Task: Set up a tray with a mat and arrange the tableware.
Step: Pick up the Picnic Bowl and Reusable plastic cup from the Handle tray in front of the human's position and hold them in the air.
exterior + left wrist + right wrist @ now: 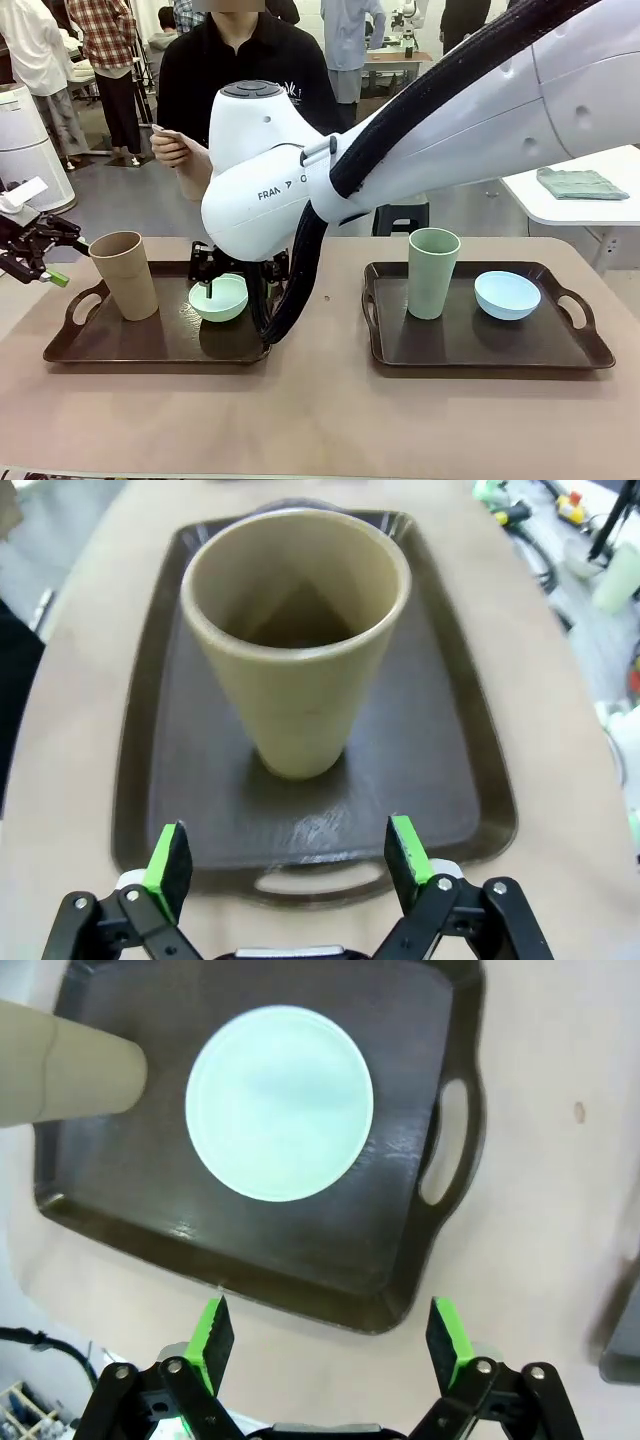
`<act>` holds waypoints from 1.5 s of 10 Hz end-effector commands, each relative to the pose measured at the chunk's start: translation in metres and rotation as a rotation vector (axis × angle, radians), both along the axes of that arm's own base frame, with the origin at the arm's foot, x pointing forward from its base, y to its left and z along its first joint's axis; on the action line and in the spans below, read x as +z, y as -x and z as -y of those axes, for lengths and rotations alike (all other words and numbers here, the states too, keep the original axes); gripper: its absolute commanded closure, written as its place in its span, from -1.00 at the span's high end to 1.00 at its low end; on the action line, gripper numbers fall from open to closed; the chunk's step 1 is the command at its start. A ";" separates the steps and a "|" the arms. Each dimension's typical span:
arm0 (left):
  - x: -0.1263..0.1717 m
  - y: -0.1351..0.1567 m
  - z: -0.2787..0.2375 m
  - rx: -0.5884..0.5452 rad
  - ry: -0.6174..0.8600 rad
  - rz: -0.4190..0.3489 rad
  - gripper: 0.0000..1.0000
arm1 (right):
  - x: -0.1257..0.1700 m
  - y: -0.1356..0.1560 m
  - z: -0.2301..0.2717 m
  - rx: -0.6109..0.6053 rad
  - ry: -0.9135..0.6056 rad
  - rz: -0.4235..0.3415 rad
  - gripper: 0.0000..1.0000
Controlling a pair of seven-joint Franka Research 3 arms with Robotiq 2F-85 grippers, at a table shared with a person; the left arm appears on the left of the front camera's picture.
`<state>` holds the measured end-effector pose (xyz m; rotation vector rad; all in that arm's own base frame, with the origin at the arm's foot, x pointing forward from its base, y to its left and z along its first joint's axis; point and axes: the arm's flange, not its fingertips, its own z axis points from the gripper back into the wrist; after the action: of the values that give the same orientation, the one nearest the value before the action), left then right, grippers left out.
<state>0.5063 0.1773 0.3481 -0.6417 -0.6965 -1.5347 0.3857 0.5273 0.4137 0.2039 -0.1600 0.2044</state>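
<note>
tall tan cup (pixel 124 275) + smooth mint bowl (pixel 219 297) upright on left brown tray (pixel 100 345); pale green cup (pixel 433 272) + light blue bowl (pixel 507 295) on right tray (pixel 480 350). left gripper (pixel 288 848), right gripper (pixel 330 1327) both wide open, empty

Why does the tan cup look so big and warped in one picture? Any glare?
Left wrist view: the wide lens up close swells the tan cup, corners blurred. Right wrist view: light glints on the tray, bowl looks washed out. Front view: evenly lit.
</note>
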 end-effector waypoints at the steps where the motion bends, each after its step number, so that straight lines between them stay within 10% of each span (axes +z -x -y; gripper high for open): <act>1: 0.005 -0.005 -0.007 0.026 -0.044 0.040 1.00 | 0.000 0.004 0.004 -0.008 0.009 -0.004 1.00; 15: -0.039 -0.024 0.050 -0.019 0.201 -0.118 1.00 | -0.061 -0.056 -0.042 0.073 0.116 0.095 1.00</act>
<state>0.5225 0.1303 0.3035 -0.8591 -0.7618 -1.4634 0.4359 0.5620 0.3522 0.0931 -0.2042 0.2812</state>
